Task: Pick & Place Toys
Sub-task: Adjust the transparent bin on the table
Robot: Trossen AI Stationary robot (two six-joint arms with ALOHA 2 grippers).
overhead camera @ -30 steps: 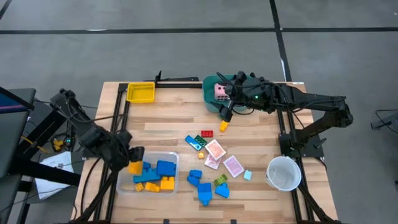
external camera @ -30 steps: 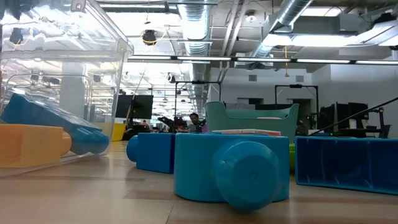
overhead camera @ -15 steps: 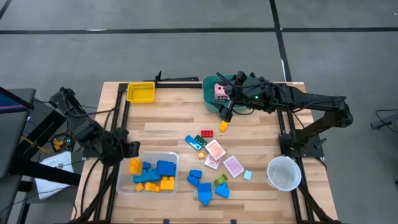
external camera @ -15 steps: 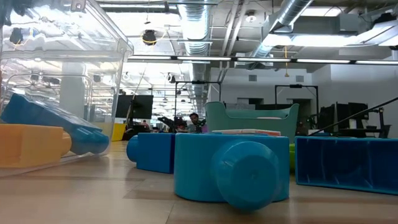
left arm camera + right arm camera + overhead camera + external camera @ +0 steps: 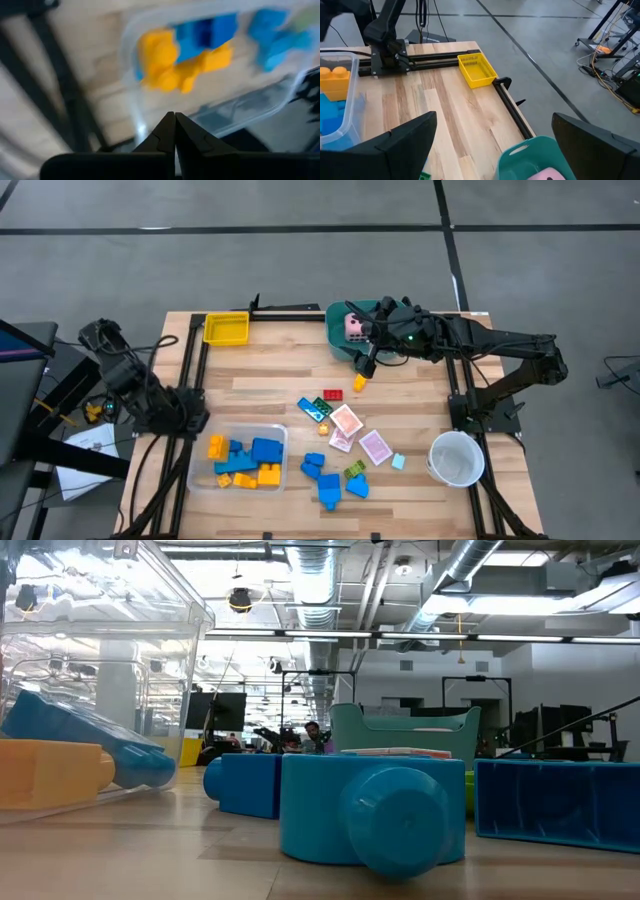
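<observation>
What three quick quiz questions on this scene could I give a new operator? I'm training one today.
1. True or false: the pink die lies in the teal tub.
2. Which hand is shut? A) left hand B) right hand
3. Fill in: the orange and blue blocks by the left arm lie in a clear ____.

Key: 1 true; 2 A, its fingers are pressed together and empty, above the clear tray, while the right hand's stand wide apart over the tub; 3 tray.
</observation>
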